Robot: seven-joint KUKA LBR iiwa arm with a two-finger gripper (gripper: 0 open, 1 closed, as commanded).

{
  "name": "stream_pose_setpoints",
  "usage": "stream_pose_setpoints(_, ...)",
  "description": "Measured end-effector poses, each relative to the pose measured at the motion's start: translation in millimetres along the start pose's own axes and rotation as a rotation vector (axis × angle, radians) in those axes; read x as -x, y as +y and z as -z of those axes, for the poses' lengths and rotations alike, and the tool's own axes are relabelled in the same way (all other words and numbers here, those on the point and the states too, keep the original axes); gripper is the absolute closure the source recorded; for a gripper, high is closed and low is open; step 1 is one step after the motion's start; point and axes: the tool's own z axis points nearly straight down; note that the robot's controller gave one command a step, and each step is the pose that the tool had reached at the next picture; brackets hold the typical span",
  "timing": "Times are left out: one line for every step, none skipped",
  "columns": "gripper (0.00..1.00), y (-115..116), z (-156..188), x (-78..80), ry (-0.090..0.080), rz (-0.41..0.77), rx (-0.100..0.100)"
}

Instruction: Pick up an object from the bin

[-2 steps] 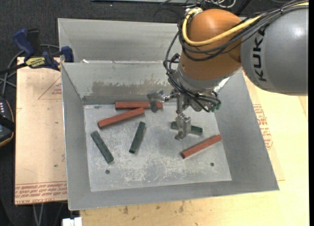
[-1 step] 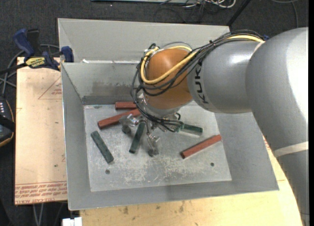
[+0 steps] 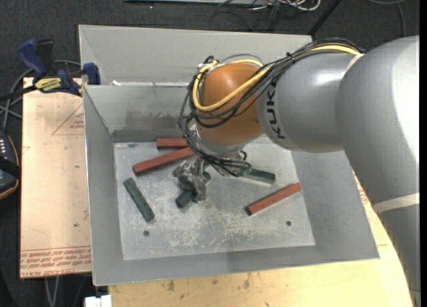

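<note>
My gripper [image 3: 192, 178] is low in the middle of the bin, under the orange wrist cover. A short dark green bar [image 3: 187, 196] lies right at its lower end, partly hidden by it; whether it is gripped cannot be told. A long red bar [image 3: 161, 161] lies slantwise just left of the gripper. A second red bar [image 3: 171, 143] lies behind that one, near the back wall. Another dark green bar [image 3: 257, 174] pokes out to the gripper's right.
A dark green bar [image 3: 138, 199] lies at the bin's left side, and a red bar [image 3: 273, 199] lies slantwise at the right. The thick arm and its cables cover the bin's upper right. The floor near the front wall is bare, scuffed metal.
</note>
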Motion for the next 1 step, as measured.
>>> stream_pose_setpoints(1.0,54.0,176.4,-63.4,-0.005,0.241,-0.005)
